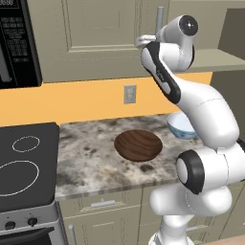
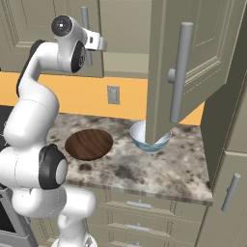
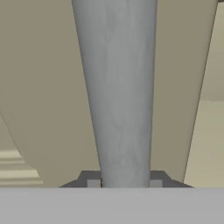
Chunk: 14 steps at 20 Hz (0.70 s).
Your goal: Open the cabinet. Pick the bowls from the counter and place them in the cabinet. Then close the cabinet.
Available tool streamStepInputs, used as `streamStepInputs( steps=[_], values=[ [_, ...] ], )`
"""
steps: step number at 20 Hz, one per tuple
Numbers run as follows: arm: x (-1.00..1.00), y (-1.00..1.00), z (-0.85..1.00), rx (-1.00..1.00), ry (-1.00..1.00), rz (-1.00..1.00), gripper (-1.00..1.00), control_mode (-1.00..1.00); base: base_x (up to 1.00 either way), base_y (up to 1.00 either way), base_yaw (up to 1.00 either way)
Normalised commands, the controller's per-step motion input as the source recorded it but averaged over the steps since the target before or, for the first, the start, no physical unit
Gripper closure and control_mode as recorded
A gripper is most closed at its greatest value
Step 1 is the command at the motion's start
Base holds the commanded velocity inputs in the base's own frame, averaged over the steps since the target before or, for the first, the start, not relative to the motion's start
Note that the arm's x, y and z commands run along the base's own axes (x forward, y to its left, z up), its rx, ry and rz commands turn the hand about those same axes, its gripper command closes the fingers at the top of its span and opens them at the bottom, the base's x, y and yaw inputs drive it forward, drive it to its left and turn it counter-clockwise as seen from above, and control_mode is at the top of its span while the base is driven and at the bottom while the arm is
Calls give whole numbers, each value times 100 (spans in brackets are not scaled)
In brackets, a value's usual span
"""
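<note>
Gripper (image 3: 122, 183) clamped on left cabinet door's handle (image 3: 118, 87); right door (image 2: 193, 62) ajar over surface (image 2: 144, 169) edge, above white bowl (image 2: 140, 137).

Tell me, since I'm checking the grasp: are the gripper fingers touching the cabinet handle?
Touching. In the hand view, the silver handle runs between the fingertips, which press against both its sides with no gap visible.

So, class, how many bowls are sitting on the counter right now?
2. The dark-brown wooden bowl sits mid-counter, right of the stove. The white and light-blue bowl sits further right toward the wall, partly hidden behind the open cabinet door.
</note>
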Motion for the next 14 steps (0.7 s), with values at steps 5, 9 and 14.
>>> streamStepInputs(
  steps=[5, 9, 14],
  values=[
    [0, 0, 0, 0, 0, 0, 100, -100, 0, 0, 0],
    [-4, 0, 0, 1, 0, 0, 100, -100, 0, 0, 0],
    [-32, 0, 0, 0, 0, 0, 100, -100, 0, 0, 0]
  ],
)
